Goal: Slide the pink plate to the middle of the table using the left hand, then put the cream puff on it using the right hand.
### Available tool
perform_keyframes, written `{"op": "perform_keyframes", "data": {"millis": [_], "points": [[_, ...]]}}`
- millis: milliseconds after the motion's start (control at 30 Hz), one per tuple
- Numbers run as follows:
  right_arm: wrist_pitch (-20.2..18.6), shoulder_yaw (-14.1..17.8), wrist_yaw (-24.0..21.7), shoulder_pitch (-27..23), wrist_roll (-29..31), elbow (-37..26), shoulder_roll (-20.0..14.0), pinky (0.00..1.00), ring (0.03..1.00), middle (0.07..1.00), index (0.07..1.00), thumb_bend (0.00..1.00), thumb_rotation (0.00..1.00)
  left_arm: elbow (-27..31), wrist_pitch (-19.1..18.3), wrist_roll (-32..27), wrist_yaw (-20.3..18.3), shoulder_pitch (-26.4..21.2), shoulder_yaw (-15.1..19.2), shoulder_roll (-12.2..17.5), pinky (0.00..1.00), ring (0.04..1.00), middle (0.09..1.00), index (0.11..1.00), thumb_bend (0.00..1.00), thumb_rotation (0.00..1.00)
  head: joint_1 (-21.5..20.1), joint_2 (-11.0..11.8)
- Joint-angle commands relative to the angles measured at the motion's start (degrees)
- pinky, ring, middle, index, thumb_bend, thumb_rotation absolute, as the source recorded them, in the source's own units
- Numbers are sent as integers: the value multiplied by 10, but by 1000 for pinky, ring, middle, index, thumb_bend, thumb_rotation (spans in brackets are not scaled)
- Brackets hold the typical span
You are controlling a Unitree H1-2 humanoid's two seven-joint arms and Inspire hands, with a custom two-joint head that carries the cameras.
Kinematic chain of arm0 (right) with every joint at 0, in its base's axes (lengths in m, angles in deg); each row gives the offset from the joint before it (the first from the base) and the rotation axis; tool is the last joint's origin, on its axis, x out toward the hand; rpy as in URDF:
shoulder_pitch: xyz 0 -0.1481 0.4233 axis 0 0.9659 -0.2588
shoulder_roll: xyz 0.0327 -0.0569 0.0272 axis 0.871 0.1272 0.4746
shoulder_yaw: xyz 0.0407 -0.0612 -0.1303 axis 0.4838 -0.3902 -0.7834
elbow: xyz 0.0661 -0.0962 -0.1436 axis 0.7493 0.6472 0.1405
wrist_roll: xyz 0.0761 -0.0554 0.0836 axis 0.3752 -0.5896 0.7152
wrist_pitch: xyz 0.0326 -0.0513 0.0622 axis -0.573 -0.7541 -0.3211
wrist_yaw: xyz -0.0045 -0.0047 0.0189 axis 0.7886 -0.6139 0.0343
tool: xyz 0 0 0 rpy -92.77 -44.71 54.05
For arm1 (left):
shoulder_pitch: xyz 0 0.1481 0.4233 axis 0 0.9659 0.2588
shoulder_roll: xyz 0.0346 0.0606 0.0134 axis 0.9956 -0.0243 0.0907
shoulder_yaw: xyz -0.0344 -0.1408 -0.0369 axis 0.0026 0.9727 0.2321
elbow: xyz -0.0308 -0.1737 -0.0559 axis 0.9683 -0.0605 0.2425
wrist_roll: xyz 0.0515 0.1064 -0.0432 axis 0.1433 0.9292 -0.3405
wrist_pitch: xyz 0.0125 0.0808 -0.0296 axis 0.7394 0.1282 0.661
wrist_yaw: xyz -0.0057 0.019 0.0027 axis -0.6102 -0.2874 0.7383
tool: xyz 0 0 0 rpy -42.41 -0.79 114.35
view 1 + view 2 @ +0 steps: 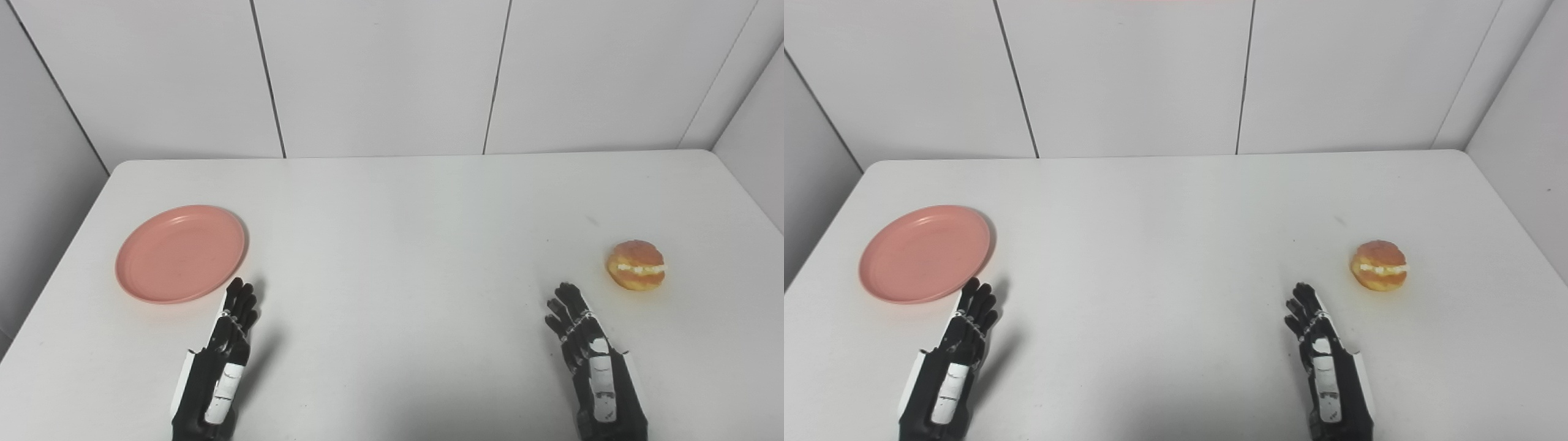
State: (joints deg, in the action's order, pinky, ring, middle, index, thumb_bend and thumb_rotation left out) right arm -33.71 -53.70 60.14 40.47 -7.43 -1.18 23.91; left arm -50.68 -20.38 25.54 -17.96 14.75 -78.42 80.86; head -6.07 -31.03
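Nearest the camera, the black left robot hand (229, 331) with its white back panels hovers low over the smooth white matte bench (398, 245), edge-on, fingers straight and held side by side, grasping nothing; its fingertips (240, 291) lie just beside the near right rim of the flat round pink plastic plate (181, 253), and I cannot tell whether they touch it. The right robot hand (582, 334) mirrors it, likewise extended and empty, short of the round golden-brown cream puff (636, 264), split by a pale line of filling, near the bench's right side. By my judgement the first step is only starting: the plate sits at the far left, bare. Next, the left fingers need purchase on the shallow raised rim to drag the plate rightward; the glossy plate should slide easily.
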Motion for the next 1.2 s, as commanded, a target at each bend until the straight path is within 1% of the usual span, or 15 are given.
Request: {"op": "perform_keyframes", "data": {"millis": [0, 200, 600, 833, 1167], "points": [[5, -2, -11, 18, 1, 11, -11, 948, 946, 955, 918, 870, 979, -30, -14, 10, 19, 25, 0, -12, 1000, 1000, 1000, 1000, 904, 838, 0, -1], [9, 2, -20, 19, 3, 11, -13, 952, 948, 959, 916, 868, 985, -27, -12, 12, 19, 27, -4, -12, 1000, 1000, 1000, 1000, 905, 840, 3, -1], [-1, 8, -26, 18, 0, 10, -15, 967, 955, 968, 924, 860, 989, -27, -7, 12, 23, 27, -11, -14, 1000, 1000, 1000, 1000, 897, 842, 11, -1], [-3, 9, -31, 18, 2, 10, -16, 968, 959, 969, 925, 856, 980, -24, -12, 14, 24, 28, -15, -12, 1000, 1000, 1000, 1000, 892, 856, 12, 0], [-10, 13, -28, 18, 3, 11, -13, 971, 960, 966, 922, 853, 961, -23, -20, 11, 28, 27, -16, -15, 1000, 1000, 1000, 1000, 886, 851, 12, 2]]}}
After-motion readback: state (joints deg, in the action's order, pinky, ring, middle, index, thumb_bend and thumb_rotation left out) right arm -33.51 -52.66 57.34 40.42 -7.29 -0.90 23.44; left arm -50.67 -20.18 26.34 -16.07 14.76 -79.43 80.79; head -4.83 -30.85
